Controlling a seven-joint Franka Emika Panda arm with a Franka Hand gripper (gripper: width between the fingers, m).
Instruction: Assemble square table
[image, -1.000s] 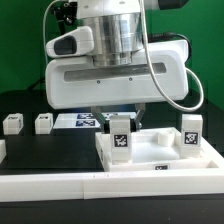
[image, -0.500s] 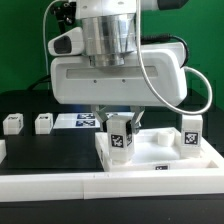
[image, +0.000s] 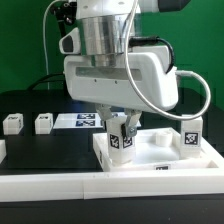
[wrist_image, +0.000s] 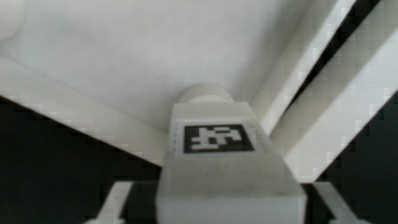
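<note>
At a corner of the tabletop (image: 165, 160), an upright leg (image: 121, 142) pinched in the hand (image: 121, 124).

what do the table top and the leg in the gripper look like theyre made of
Table top: looks like white plastic, matte, with smooth moulded edges. Held leg: seemingly the same matte white plastic, rounded smooth end. Its tag: black-and-white print, likely a flat sticker, too blurred to be sure.
</note>
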